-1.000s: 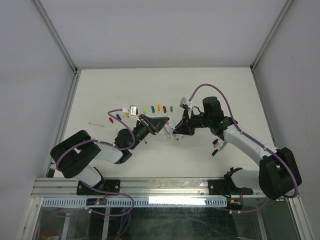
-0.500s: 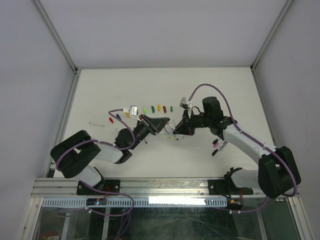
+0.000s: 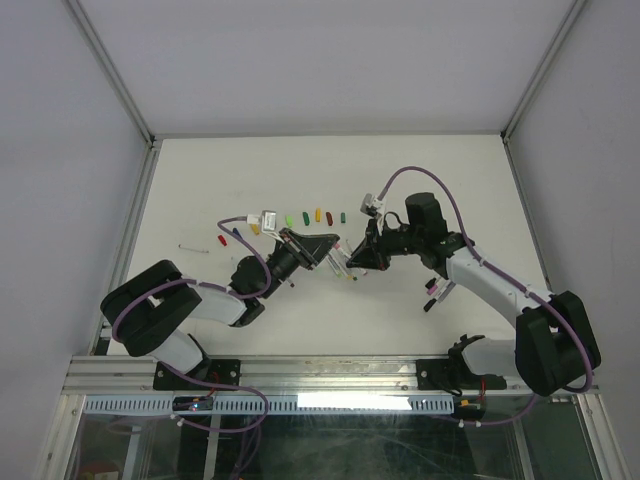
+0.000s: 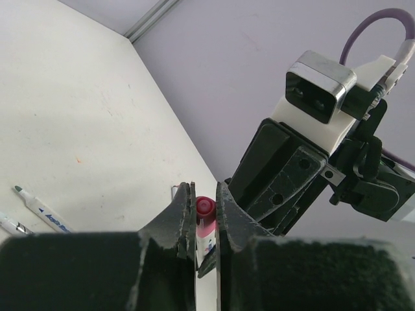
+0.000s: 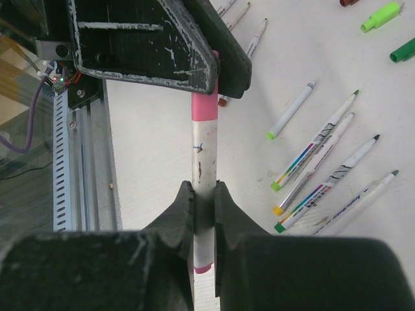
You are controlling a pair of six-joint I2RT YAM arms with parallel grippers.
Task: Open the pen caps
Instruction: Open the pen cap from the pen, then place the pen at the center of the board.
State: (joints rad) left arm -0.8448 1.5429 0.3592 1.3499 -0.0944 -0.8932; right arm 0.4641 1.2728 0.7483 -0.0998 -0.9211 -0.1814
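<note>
Currently: 1 pen held between my 2 grippers, above the white table (image 3: 420, 170).

1. My left gripper (image 4: 205, 199): jaws closed tight on the pink cap (image 4: 204, 220). The cap sits directly between my fingertips, and its round end shows at their tips.
2. My right gripper (image 5: 204, 194): clamped around the white pen barrel (image 5: 202, 155), partway along its length. From this gripper the barrel runs straight ahead into the left gripper's black fingers. The pink cap is seated on the barrel with no gap showing between them.
3. Both grippers: facing each other nose to nose, very close together, with the pen in line between them.
4. Loose caps (image 3: 317, 214): a scattered row lying on the table just beyond both grippers. Green, orange and yellow are among them; red and blue lie further toward my left gripper's side.
5. Uncapped pens (image 5: 316, 163): a fanned cluster on the table beside and below my right gripper, coloured tips bare.
6. Green-tipped marker (image 4: 40, 207): 1, uncapped, lying flat on the table off to the side of my left gripper.
</note>
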